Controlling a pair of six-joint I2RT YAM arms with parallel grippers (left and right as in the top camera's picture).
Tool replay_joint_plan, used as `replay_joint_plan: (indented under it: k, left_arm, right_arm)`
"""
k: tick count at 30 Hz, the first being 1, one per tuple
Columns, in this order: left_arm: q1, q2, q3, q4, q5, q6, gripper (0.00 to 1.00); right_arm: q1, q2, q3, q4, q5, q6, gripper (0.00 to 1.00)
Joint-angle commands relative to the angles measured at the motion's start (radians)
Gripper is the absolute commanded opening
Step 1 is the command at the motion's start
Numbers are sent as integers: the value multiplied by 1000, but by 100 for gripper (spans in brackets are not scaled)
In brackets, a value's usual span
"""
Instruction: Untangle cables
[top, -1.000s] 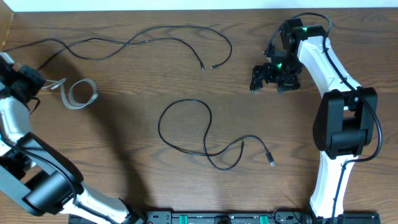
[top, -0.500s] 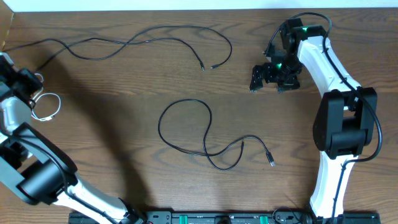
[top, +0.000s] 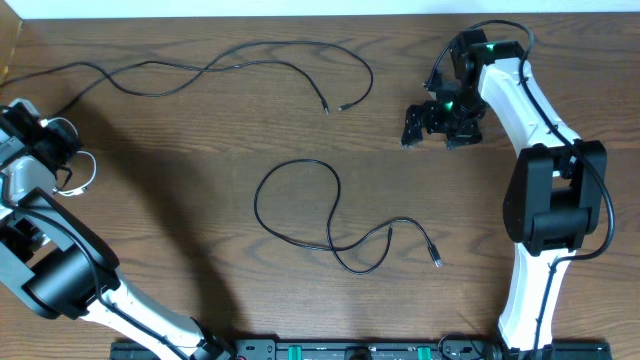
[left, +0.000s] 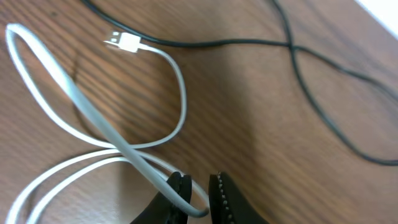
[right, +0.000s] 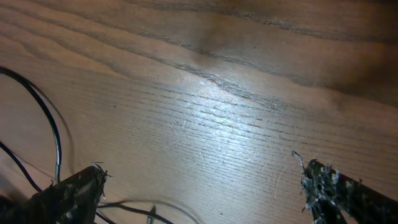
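The left jaws are almost closed and are pinching the white cable (left: 184, 99) in the thin gap between them. The cable is rising off the table (left: 261, 155) to reach them, so I think they are holding it, not just touching it.

Just ahead of these jaws the white cable is lying in loose loops, and one strand is crossing over another. A little farther ahead its small plug (left: 127, 42) is sitting right beside a black cable (left: 217, 42). I cannot tell if the two are touching.

The job here looks like putting the white cable down on its own. To do it well, the left arm should be moving slowly and pulling the cable back toward itself, away from the black one ahead, so the plug is not dragging it along. It should be going low before the jaws are letting go, so the loops are not flopping onto each other.

A little way ahead of the left jaws, that long black cable (top: 372, 75) is running along the back of the table. A second black cable (top: 256, 200) is curling by itself in the middle, well apart from the others.

Farthest away, the right jaws are standing wide open over bare wood and are holding nothing.
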Motion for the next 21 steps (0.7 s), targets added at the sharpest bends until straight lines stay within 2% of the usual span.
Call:
replay_joint_plan:
  k: [1,6,9,12,14,15,17,21]
  left_arm:
    - [5,-14,13,7,78,-81,8]
    - [2,-15,13,-77,72,-66,7]
    - [0,-15,13,-145,21,-62,8]
    - [1,-19,13,-151,31,-241,8]
    - [0,-29,13,-144,89,-412,7]
    - [0,-37,13,-135,140,-455,8]
    - [0,-59,13,-132,211,-475,7]
    - [-13,-105,13,-138,205,-476,7]
  right_arm:
    - [10,-7,-5,-3,-2,6,99]
    - [10,-7,-5,0,-2,6,99]
    - [10,-7,-5,9,-2,7,99]
    - [10,-7,-5,11,-2,7,99]
    - [10,-7,-5,11,-2,7,99]
    - [10,-7,-5,11,-2,7,99]
    - [10,-7,-5,13,-2,7,99]
    - [10,-7,-5,20,-2,6,99]
